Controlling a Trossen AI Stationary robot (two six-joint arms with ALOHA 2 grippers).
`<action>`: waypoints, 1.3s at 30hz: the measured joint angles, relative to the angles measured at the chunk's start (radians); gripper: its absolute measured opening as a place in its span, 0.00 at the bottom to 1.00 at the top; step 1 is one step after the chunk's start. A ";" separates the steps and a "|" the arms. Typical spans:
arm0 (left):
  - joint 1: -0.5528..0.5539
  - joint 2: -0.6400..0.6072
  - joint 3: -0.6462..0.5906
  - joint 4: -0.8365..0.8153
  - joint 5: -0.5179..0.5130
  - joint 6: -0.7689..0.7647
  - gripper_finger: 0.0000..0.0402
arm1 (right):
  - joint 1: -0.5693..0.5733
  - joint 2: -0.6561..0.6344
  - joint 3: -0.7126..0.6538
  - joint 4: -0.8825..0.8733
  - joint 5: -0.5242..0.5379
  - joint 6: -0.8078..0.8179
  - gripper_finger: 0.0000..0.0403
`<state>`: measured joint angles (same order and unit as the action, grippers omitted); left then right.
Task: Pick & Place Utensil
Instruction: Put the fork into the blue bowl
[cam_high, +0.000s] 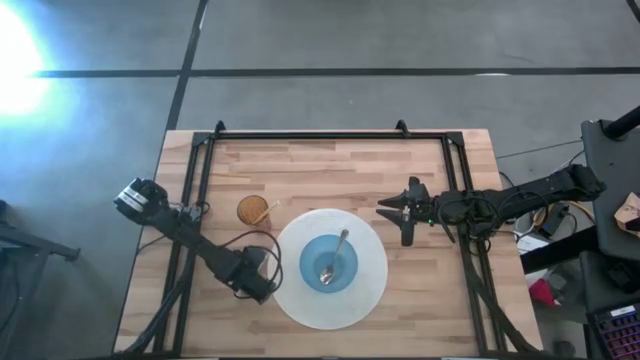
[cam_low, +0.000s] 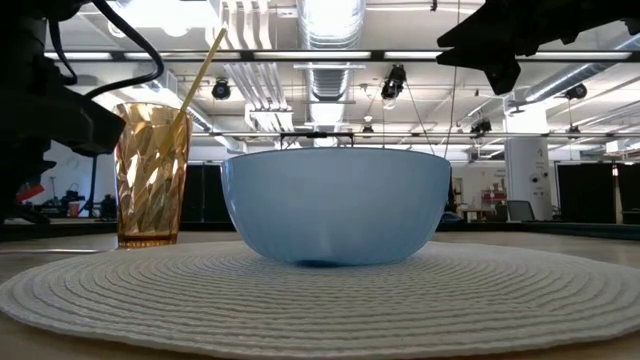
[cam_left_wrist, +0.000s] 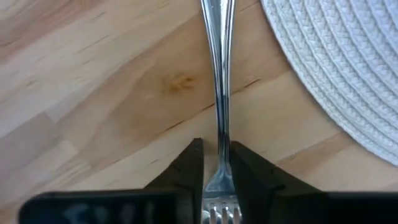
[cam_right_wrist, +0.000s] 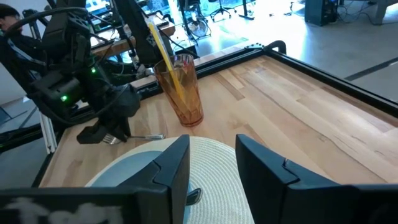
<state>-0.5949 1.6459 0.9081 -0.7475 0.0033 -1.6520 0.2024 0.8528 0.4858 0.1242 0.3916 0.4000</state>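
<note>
A: Fork (cam_left_wrist: 222, 106) first, where do we see it?

B: We see it lying flat on the wooden table (cam_high: 330, 165), just left of the white woven placemat (cam_high: 371, 290). Its handle runs along the placemat's edge without touching it.

A: And the left gripper (cam_left_wrist: 216, 163)?

B: Its two dark fingers (cam_left_wrist: 189, 168) are closing around the fork's neck, just above the tines, so we say it is not yet pinching the fork. The fork is lying on the wood.

A: What is on the placemat?

B: A blue bowl (cam_high: 328, 264) in the middle, with a spoon (cam_high: 334, 256) inside it. Just beside the mat's far left edge stands an amber glass (cam_high: 253, 210) with a straw (cam_low: 198, 75).

A: The right gripper (cam_high: 389, 213)?

B: It hangs above the table to the right of the placemat, its fingers spread and holding nothing
</note>
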 joint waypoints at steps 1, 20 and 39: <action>0.000 0.000 0.000 -0.004 0.003 0.001 0.15 | 0.000 0.000 0.000 0.000 0.000 0.000 0.32; 0.000 -0.010 -0.003 -0.022 0.021 0.066 0.01 | 0.000 0.000 0.000 0.000 0.000 0.000 0.31; -0.004 -0.042 0.001 -0.059 0.025 0.088 0.00 | 0.000 0.000 0.000 0.000 0.000 0.000 0.32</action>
<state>-0.5991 1.6039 0.9096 -0.8066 0.0281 -1.5635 0.2021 0.8528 0.4858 0.1242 0.3917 0.4000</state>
